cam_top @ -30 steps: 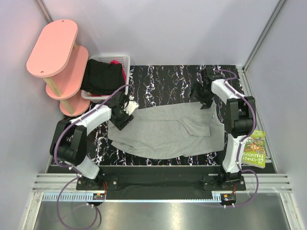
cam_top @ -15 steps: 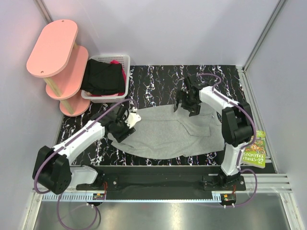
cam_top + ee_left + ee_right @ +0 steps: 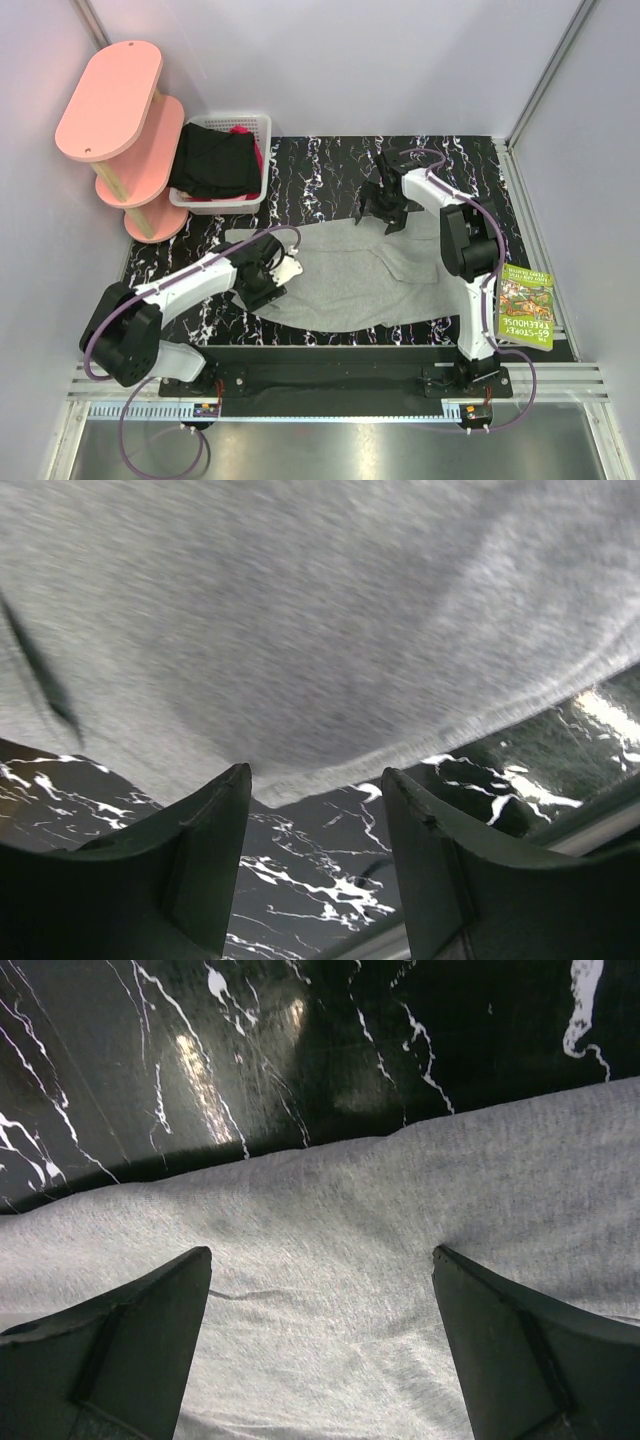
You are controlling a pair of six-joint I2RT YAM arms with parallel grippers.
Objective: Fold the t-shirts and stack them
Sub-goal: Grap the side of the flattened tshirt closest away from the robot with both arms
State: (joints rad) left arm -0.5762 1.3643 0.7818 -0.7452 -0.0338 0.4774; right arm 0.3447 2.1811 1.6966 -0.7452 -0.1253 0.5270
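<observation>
Light grey short-sleeved cloth t-shirt: lies spread out and unfolded across the middle of the black marbled table, creased, with a raised fold right of centre. Black cloth garment: heaped in the white lattice plastic basket at the far left. Magenta cloth: a strip showing beside the black garment, in the same basket.

Robot lab cell: plain lilac walls around a black marbled counter, 2 arms bolted to metal rails at the counter's near edge.
</observation>
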